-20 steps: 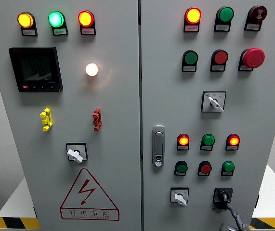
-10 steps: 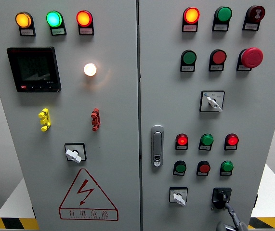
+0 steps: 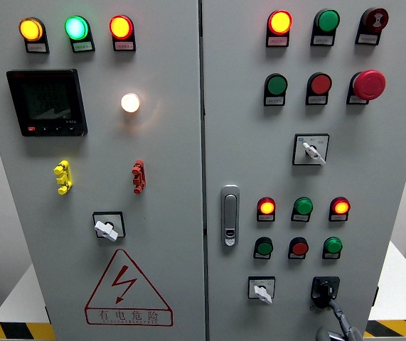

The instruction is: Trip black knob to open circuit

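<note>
Whole panel has slid a touch left in the head view since a second ago, so the camera's drifting right; nothing on the cabinet itself changed. The black knob (image 3: 324, 290) sits bottom right of the right door, just right of the white selector switch (image 3: 262, 290). The right hand (image 3: 339, 328) comes up from the bottom edge directly below it, a finger reaching the knob; can't tell how closed the grip is. Left hand's out of view. Plenty of bare panel around the knob, door edge well off to the right.
</note>
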Action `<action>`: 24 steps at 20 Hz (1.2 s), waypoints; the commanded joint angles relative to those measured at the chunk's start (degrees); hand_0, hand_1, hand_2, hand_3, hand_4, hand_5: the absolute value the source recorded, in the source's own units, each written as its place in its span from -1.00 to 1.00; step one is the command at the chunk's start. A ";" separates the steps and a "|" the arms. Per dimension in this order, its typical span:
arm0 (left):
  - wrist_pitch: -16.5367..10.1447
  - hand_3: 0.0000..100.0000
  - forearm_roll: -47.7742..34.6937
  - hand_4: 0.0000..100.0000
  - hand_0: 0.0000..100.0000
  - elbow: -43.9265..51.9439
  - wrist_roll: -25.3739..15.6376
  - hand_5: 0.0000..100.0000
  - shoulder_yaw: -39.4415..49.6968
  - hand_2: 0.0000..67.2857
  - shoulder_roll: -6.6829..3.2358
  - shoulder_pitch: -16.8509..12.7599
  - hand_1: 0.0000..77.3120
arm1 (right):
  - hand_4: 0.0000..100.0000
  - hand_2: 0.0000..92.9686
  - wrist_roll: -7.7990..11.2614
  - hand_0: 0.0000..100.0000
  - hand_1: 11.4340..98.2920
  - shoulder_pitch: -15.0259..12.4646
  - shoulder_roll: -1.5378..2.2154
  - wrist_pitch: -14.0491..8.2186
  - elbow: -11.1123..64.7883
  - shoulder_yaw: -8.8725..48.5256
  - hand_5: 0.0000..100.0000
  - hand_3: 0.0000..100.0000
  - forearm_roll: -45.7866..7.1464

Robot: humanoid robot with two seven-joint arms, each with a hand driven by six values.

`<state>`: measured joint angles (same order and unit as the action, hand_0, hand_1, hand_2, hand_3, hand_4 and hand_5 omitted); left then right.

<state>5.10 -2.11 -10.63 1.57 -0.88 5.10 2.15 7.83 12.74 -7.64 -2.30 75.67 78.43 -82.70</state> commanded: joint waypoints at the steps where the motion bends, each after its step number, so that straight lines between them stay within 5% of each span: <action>1: 0.00 -0.48 0.00 -0.80 -1.00 0.00 0.01 -0.83 0.00 -0.42 0.00 -0.04 -1.00 | 1.00 -0.94 0.00 1.00 0.08 0.00 0.00 0.01 0.18 -0.38 1.00 0.98 0.00; 24: 0.00 -0.48 0.00 -0.80 -1.00 0.00 0.01 -0.83 0.00 -0.42 0.00 -0.03 -1.00 | 1.00 -0.88 0.08 1.00 0.03 0.00 -0.09 0.01 -0.26 -0.39 1.00 1.00 0.00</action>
<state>5.10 -2.11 -10.63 1.58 -0.88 5.10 2.15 7.96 12.74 -7.69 -2.22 75.63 77.89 -82.72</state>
